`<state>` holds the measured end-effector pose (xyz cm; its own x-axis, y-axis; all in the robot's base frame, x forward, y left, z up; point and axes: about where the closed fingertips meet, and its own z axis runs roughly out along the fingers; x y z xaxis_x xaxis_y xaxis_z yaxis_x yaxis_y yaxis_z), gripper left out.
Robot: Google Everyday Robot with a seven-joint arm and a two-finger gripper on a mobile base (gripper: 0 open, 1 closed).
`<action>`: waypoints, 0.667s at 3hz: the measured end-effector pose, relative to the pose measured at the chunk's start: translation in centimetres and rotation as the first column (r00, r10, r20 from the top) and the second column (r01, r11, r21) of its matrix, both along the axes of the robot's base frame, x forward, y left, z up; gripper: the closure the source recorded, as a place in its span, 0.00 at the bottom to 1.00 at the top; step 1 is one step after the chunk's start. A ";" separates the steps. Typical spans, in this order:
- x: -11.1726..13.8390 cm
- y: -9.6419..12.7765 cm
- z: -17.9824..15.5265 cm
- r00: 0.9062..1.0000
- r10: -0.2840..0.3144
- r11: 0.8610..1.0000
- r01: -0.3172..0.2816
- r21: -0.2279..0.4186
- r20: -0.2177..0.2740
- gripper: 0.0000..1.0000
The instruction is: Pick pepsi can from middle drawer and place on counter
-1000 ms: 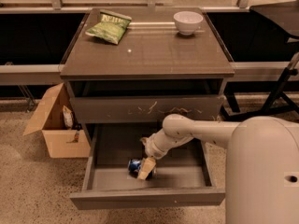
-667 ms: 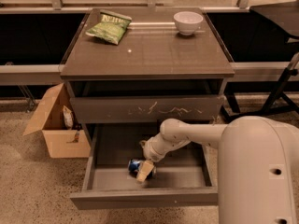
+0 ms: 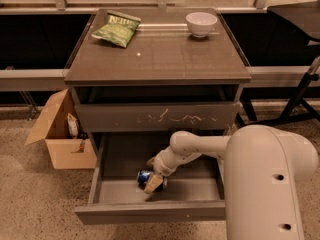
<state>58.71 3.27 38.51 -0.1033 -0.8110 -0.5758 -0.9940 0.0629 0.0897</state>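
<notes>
The pepsi can [image 3: 145,176], blue with white markings, lies on its side on the floor of the open middle drawer [image 3: 150,212], left of centre. My gripper [image 3: 153,179] reaches down into the drawer from the right and sits right at the can, covering its right end. The white arm [image 3: 200,146] crosses the drawer's right half. The counter [image 3: 157,59] is the dark top of the cabinet above.
A green chip bag [image 3: 116,29] lies at the counter's back left and a white bowl [image 3: 201,23] at its back right. The drawer with white scratches [image 3: 157,116] is closed above the middle drawer. An open cardboard box [image 3: 57,136] stands left of the cabinet.
The gripper has stayed at the can, moving lower. The arm's large white body has moved further left in the foreground. The can has not visibly moved.
</notes>
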 end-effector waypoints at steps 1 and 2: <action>0.1 0.0 -0.9 1.000 0.004 1.000 -0.004 -0.006 -0.004 0.49; 0.1 0.0 -0.9 1.000 0.004 1.000 -0.004 -0.007 -0.004 0.73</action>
<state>58.78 3.32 37.57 -0.1020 -0.8153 -0.5699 -0.9939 0.0591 0.0932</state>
